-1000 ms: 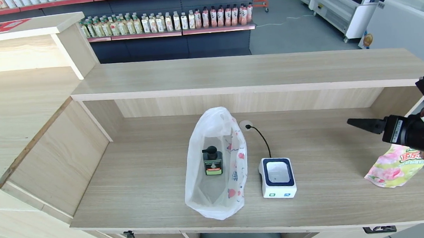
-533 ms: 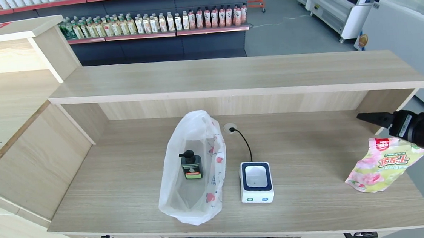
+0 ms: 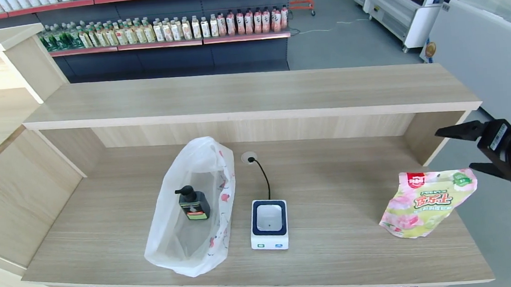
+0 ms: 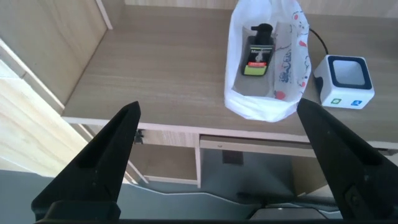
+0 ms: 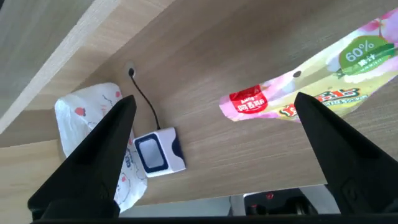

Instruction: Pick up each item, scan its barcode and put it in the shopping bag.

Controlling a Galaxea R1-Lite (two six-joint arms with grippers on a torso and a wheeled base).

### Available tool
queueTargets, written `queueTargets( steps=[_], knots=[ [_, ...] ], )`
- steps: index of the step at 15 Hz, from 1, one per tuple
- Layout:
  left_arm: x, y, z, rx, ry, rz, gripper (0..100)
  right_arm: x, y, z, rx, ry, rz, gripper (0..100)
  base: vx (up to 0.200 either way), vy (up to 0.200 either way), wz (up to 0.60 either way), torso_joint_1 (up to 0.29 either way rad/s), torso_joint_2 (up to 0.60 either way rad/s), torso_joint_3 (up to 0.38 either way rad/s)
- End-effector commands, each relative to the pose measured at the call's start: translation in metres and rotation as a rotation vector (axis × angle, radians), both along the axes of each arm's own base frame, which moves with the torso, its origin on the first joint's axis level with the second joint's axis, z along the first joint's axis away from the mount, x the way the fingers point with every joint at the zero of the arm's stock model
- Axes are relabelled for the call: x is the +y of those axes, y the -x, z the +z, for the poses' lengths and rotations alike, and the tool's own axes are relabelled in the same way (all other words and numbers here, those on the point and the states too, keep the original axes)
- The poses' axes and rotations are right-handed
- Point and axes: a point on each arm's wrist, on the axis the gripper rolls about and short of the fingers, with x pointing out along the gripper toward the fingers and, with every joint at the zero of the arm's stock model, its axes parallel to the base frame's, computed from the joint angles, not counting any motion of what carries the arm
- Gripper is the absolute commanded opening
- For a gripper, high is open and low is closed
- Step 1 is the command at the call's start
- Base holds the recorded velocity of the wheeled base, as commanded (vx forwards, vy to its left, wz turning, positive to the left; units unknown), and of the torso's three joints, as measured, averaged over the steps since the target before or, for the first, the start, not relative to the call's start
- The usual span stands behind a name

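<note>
Right hand [image 3: 454, 150], spread apart and empty, hangs at 2 o'clock of the pouch [image 3: 426, 200] on the bench [image 3: 331, 178]. Left hand [image 4: 219, 107] likewise apart. Pump bottle [image 3: 194, 205] sits inside shopping bag [image 3: 202, 157], 9 o'clock of scanner [image 3: 268, 224].

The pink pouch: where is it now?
In the head view the pouch stands at the counter's right end, right of the scanner, near the right claw.

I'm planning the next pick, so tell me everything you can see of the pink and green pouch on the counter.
The pouch is a soft, glossy packet, pink and pale green with a flower print and a red patch at one corner. It stands upright, at the right end of the wooden counter, with one end past the counter's edge. Only the counter touches it; the open right gripper is apart from it.
</note>
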Motion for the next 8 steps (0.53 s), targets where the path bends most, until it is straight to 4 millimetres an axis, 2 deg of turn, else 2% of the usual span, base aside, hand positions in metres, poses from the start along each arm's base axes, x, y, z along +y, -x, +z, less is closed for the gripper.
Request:
queueTargets(
  steps=[1, 2, 7, 8],
  knots=[
    [0.0000, 0.0000, 0.0000, 0.000, 0.002, 0.000, 100, 0.0009, 0.0100, 0.0169, -0.018, -0.034, -0.016, 100, 0.000, -0.200, 0.00, -0.002, 0.00, 0.007],
    [0.0000, 0.0000, 0.0000, 0.000, -0.002, -0.001, 100, 0.0007, 0.0138, 0.0184, -0.015, -0.038, -0.038, 100, 0.000, -0.200, 0.00, 0.002, 0.01, 0.012],
    [0.0000, 0.0000, 0.0000, 0.000, -0.002, -0.001, 100, 0.0005, 0.0177, 0.0155, 0.068, -0.097, -0.132, 100, 0.000, 0.000, 0.00, 0.000, 0.00, 0.000],
    [0.0000, 0.0000, 0.0000, 0.000, -0.002, -0.001, 100, 0.0005, 0.0179, 0.0147, 0.138, -0.147, -0.160, 100, 0.000, 0.000, 0.00, 0.000, 0.00, 0.000]
  ],
)
